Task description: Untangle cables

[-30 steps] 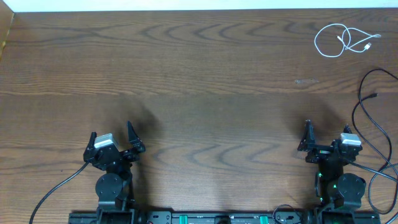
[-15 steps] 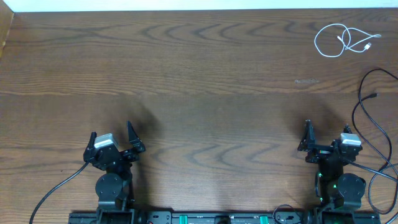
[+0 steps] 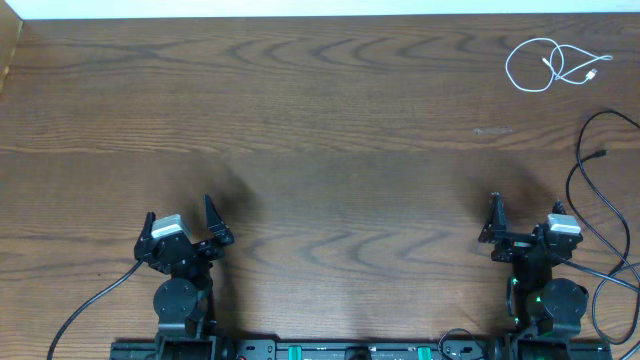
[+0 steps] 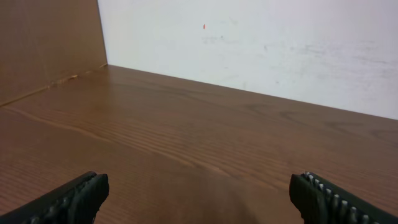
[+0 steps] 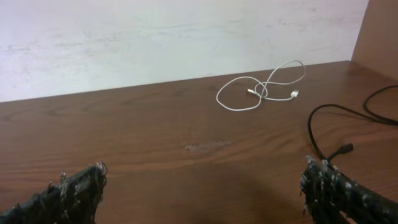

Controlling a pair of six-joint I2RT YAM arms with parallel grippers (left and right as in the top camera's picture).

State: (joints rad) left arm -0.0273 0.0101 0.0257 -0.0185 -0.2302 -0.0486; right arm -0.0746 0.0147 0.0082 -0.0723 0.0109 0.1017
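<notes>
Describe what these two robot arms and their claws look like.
Both arms are black with round joints. The left gripper and right gripper each have two slim, ribbed black fingers and carry a small silver-grey block. A thick black cord trails from the left arm; green lights glow on the right arm's base.

On the brown wooden tabletop (image 3: 320,120), the thin white looped cord (image 3: 545,65) lies in the far right corner, close to the white wall (image 3: 300,8) behind the tabletop. The long thin black cord (image 3: 572,178) lies nearer, along the right edge, apart from the looped one. The left gripper (image 3: 180,222) sits at the near edge on the left. The right gripper (image 3: 525,225) sits at the near edge on the right, just left of the black cord.
</notes>
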